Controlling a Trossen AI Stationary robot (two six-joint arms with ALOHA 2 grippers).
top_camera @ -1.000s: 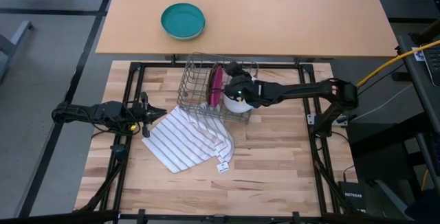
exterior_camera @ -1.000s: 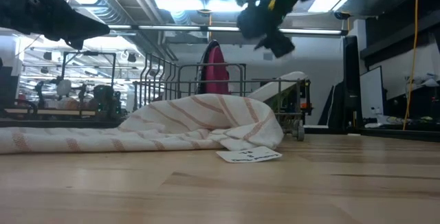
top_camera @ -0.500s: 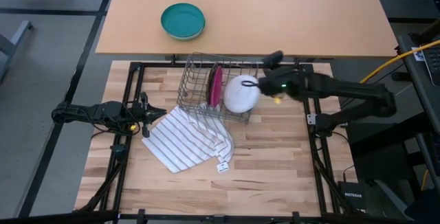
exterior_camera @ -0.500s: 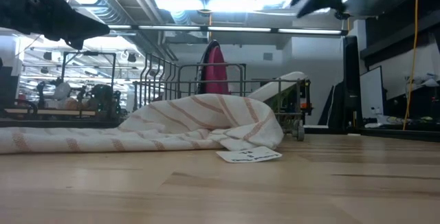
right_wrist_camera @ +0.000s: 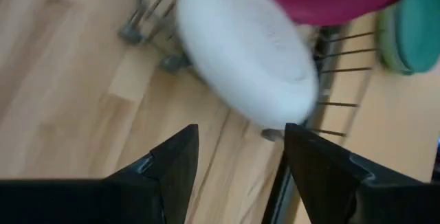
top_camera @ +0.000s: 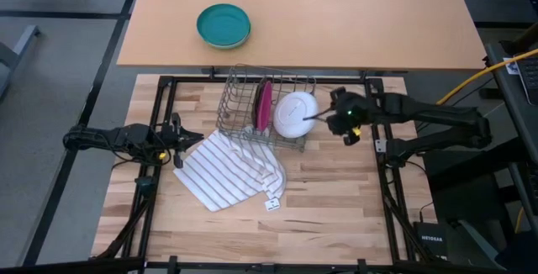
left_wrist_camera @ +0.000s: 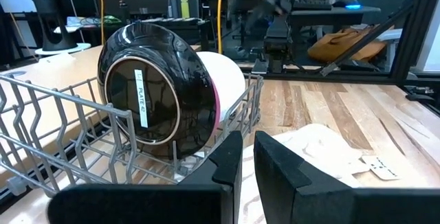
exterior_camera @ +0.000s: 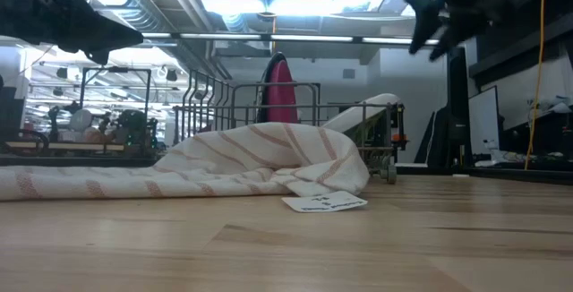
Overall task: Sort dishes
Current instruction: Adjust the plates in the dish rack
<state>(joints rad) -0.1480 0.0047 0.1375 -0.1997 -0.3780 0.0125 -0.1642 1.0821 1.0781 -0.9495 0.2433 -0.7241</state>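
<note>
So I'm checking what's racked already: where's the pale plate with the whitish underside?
In the high view the pale plate leans in the right end of the wire rack, just right of the upright magenta plate.

pink plate | whitish plate underside | teal bowl | white red-striped cloth

magenta plate upright in rack, whitish plate leaning
</note>
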